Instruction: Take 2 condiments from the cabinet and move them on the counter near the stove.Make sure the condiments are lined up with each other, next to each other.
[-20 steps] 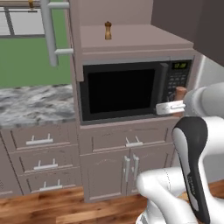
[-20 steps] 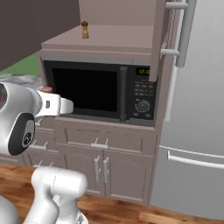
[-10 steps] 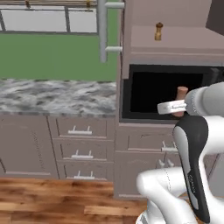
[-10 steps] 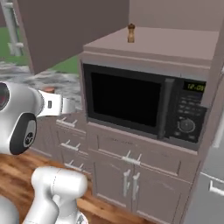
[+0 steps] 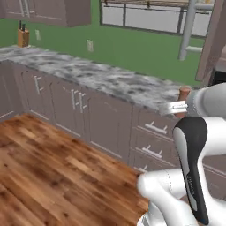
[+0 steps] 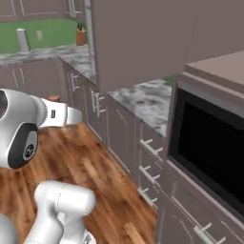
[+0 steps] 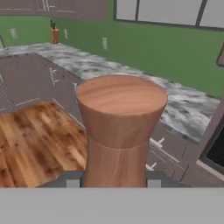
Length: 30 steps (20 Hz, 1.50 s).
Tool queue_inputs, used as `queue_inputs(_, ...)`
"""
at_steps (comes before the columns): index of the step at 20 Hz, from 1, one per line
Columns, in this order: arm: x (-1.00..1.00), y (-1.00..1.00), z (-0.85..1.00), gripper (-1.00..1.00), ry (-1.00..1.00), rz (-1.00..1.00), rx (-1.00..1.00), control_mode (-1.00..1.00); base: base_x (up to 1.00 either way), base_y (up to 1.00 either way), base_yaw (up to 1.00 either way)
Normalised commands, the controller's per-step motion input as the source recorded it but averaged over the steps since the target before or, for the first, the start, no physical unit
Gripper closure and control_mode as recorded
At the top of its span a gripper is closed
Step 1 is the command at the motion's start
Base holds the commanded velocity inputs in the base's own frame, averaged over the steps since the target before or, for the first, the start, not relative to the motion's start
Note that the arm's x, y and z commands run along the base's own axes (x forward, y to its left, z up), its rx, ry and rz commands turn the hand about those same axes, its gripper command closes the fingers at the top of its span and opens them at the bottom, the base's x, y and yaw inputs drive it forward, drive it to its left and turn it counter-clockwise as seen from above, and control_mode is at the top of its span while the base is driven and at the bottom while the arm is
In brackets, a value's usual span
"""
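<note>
A reddish-orange mill-shaped condiment bottle (image 7: 120, 131) with a paler top stands upright, close up in the hand view. My gripper (image 7: 113, 182) is shut on its lower body. In the left base view the bottle's top (image 5: 184, 92) pokes up behind the gripper (image 5: 178, 106), level with the marble counter (image 5: 110, 79). In the right base view the bottle (image 6: 54, 98) sits just behind the hand (image 6: 71, 115), over the wooden floor. The taupe cabinet unit's shelf (image 6: 217, 66) lies above the microwave. The darker second bottle and the stove are out of view.
A black microwave (image 6: 209, 152) sits in the unit at the right. Taupe drawers and doors (image 5: 110, 128) with silver handles run under the counter. A knife block (image 5: 22, 37) stands at the far counter end. Wooden floor (image 5: 53, 167) stretches in front.
The whole scene has swung: the base has turned left, carrying the microwave and shelf off to the right and bringing the long counter into view. The bottle stays held in the gripper.
</note>
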Motion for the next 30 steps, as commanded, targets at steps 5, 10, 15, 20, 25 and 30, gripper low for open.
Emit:
queue_inputs(5,0.00,0.00,0.00,1.00,0.00,0.00,0.00,1.00,-0.43,0.08,1.00)
queue_inputs(10,0.00,0.00,0.00,1.00,0.00,0.00,0.00,1.00,-0.64,0.13,0.90)
queue_inputs(15,0.00,0.00,0.00,1.00,0.00,0.00,0.00,1.00,-0.07,-0.03,0.67)
queue_inputs(20,0.00,0.00,0.00,1.00,0.00,0.00,0.00,1.00,0.00,-0.34,0.29)
queue_inputs(25,0.00,0.00,0.00,1.00,0.00,0.00,0.00,1.00,0.07,-0.50,0.11)
queue_inputs(30,0.00,0.00,0.00,1.00,0.00,0.00,0.00,1.00,0.20,-0.51,0.08)
